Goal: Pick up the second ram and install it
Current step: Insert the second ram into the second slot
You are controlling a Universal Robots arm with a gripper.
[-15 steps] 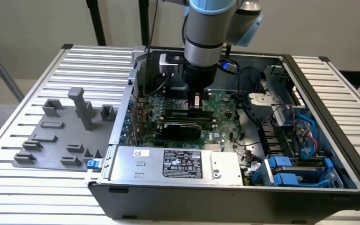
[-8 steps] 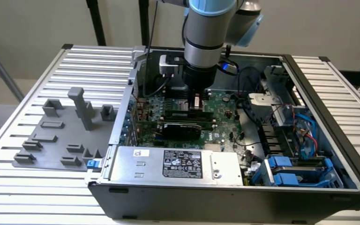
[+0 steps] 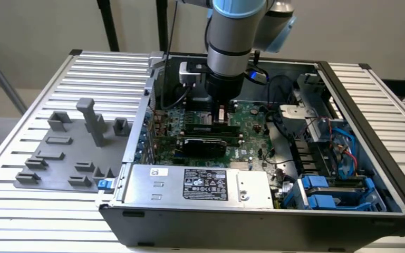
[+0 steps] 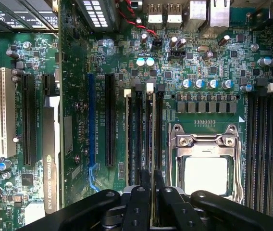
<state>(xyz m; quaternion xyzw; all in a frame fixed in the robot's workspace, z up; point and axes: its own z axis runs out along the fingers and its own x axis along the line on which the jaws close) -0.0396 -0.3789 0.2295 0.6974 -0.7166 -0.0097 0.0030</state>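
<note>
My gripper [image 4: 149, 186] hangs over the ram slots of the green motherboard [image 4: 204, 62], its two black fingers [image 4: 139, 192] drawn close together. Between them runs the second ram [image 4: 150, 134], seen edge-on as a thin strip standing in line with a slot beside the silver processor socket [image 4: 206, 173]. A neighbouring slot [image 4: 139, 134] holds another stick. In the exterior view the arm reaches straight down into the open computer case, and the gripper [image 3: 220, 113] sits low over the board.
A black graphics card [image 3: 202, 142] lies just in front of the gripper. The silver power supply [image 3: 195, 184] and blue drive cage [image 3: 336, 195] fill the case front. Cables [image 3: 280, 105] cross the exterior view's right. A grey fixture tray [image 3: 69, 153] rests on the slatted table.
</note>
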